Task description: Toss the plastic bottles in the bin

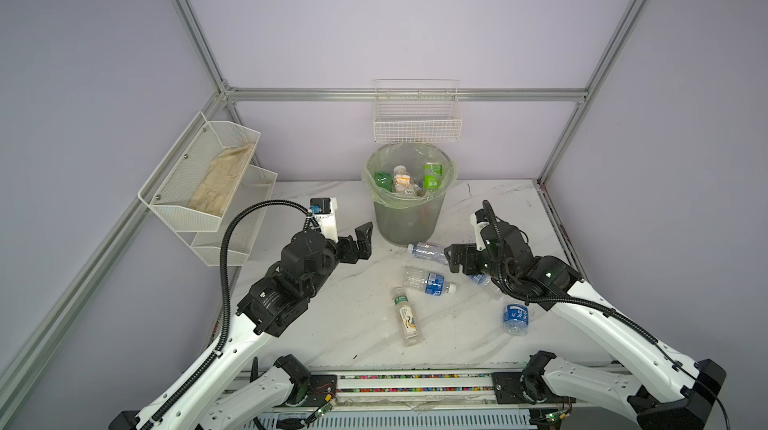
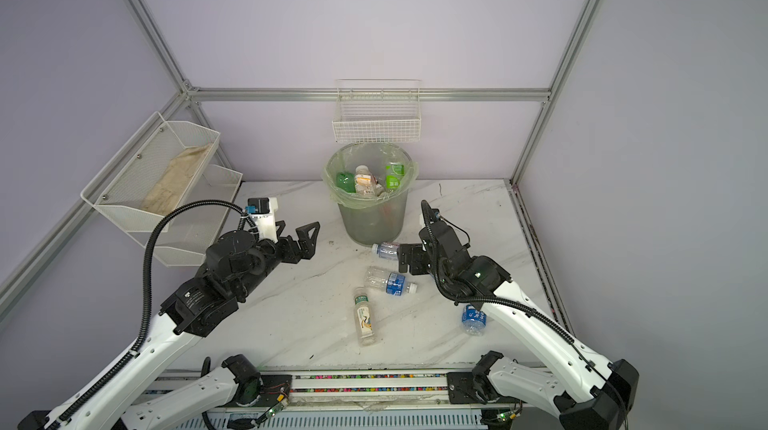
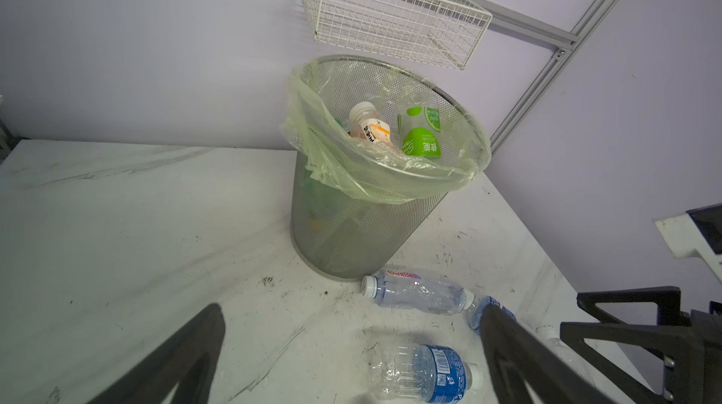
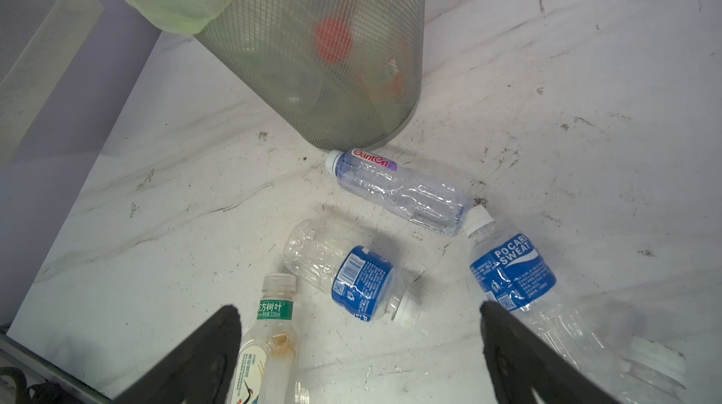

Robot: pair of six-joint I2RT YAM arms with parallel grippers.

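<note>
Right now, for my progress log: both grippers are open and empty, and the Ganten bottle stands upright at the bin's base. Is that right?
Not quite: the Ganten bottle lies on its side, not upright, at the base of the bin, as the right wrist view shows. The left gripper and right gripper are indeed open and empty.

Marble tabletop [image 1: 332, 324] with the bin [image 1: 405, 224] at the back and both arms reaching in.
The bin holds several bottles [image 1: 402, 178], some green. A clear bottle [image 1: 426, 250] lies at its base, just ahead of the right gripper [image 1: 450, 258], jaws apart; the left gripper [image 1: 360, 236], also spread and empty, hangs left of the bin. Nearer lie a blue-labelled bottle [image 1: 430, 282], a green-banded bottle [image 1: 406, 315] and a second blue-labelled bottle [image 1: 515, 319].
</note>
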